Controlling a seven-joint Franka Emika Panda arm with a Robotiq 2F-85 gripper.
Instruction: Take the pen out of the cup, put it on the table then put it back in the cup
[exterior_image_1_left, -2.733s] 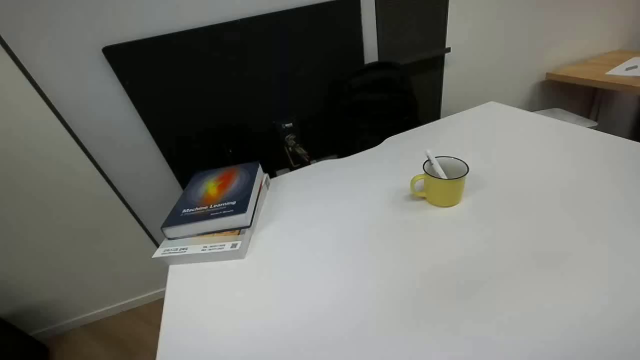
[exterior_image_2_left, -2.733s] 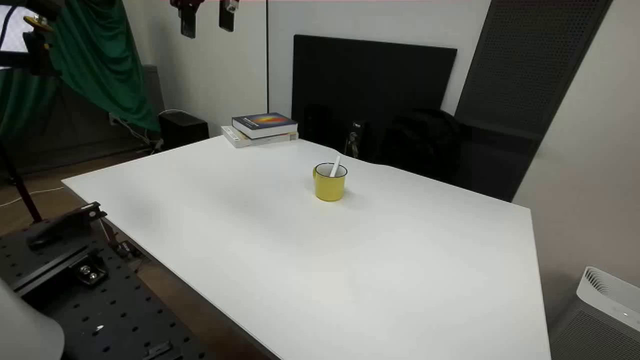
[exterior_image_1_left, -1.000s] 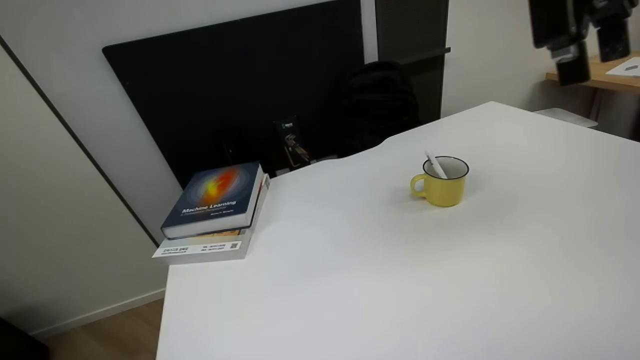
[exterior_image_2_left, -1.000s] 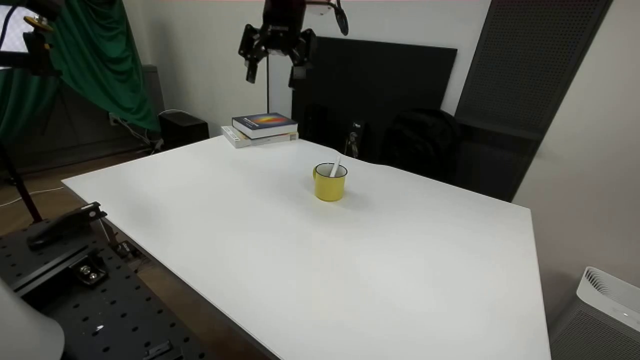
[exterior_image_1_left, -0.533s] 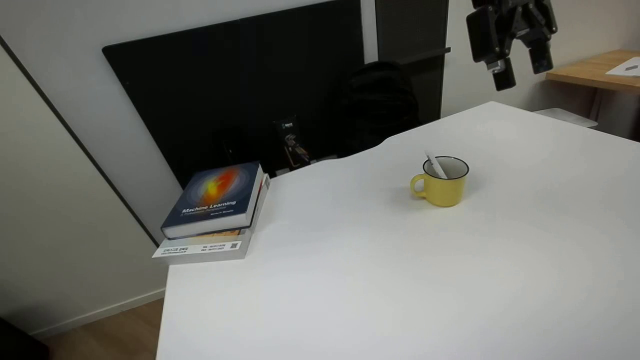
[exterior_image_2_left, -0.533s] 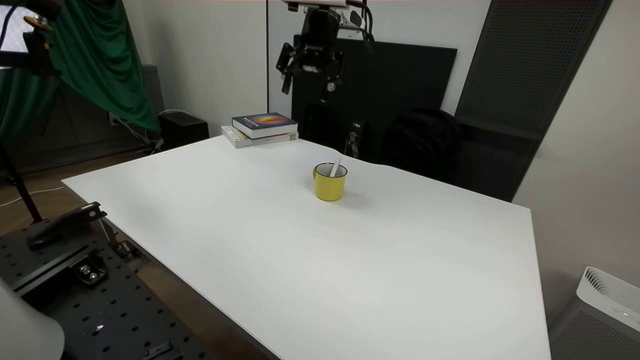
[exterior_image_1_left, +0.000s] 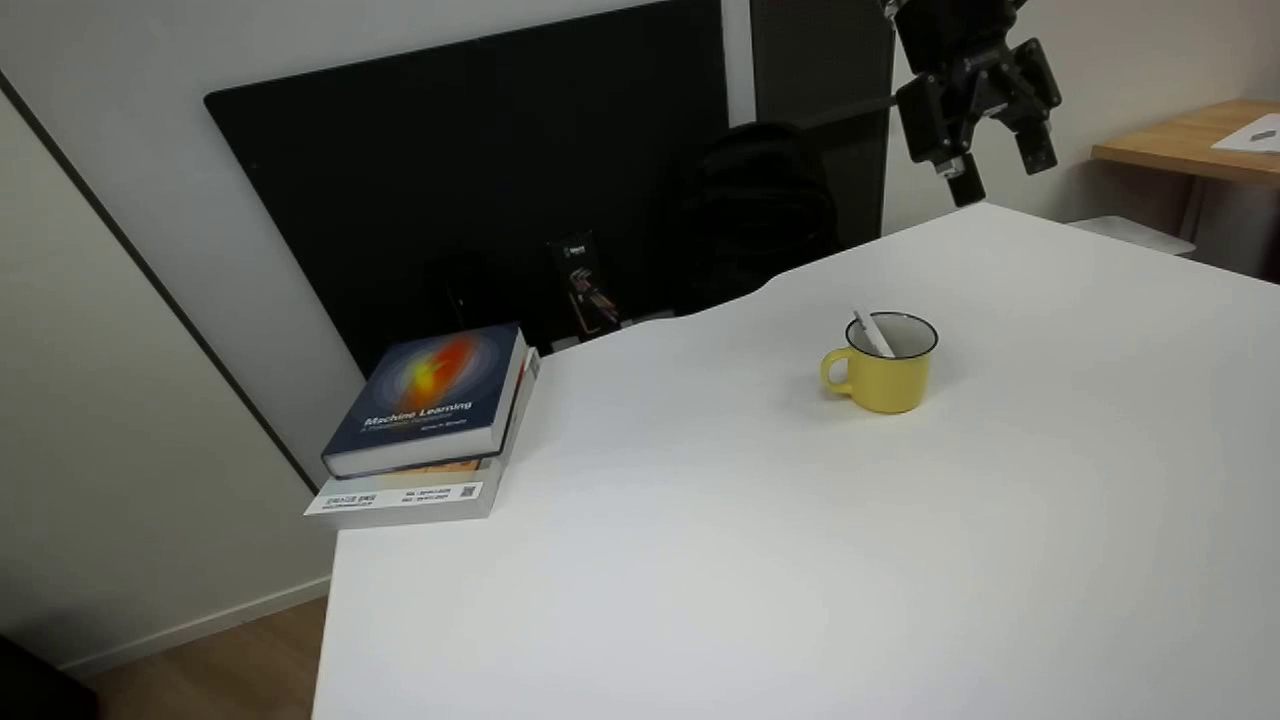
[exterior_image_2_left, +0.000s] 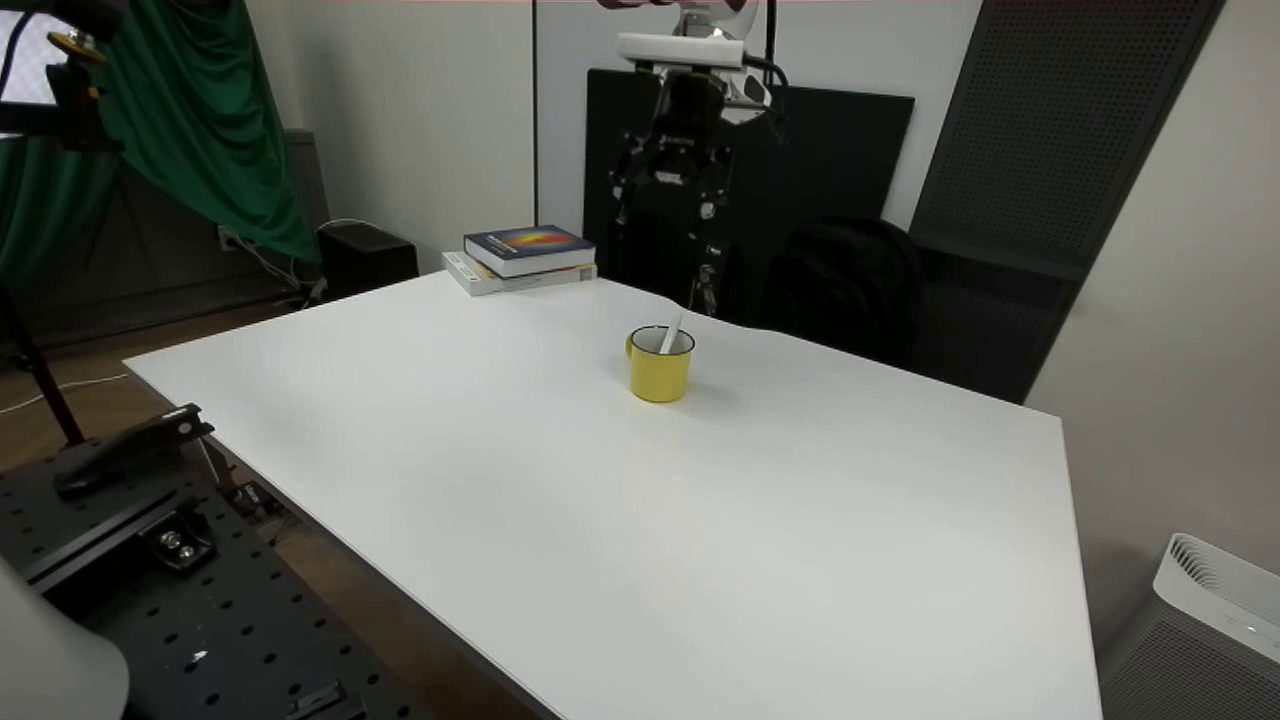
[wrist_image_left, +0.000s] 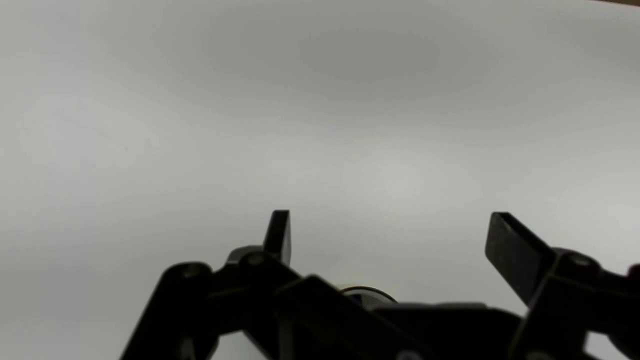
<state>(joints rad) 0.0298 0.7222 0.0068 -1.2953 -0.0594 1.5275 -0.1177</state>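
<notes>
The yellow cup stands upright on the white table, and it also shows in an exterior view. The whitish pen leans inside it, its upper end above the rim in both exterior views. My gripper is open and empty, pointing down in the air well above the table. In the wrist view the fingers are wide apart with bare tabletop between them. Only part of the cup's rim shows there, with a dark bit inside; the gripper hides the rest.
Two stacked books lie at the table's corner, also in an exterior view. A black backpack and a dark panel stand behind the table edge. A black perforated mounting plate lies beside the table.
My gripper has come into view from above and moved lower, leftward in an exterior view and rightward in the other, staying open. The cup, pen and books have not moved.
</notes>
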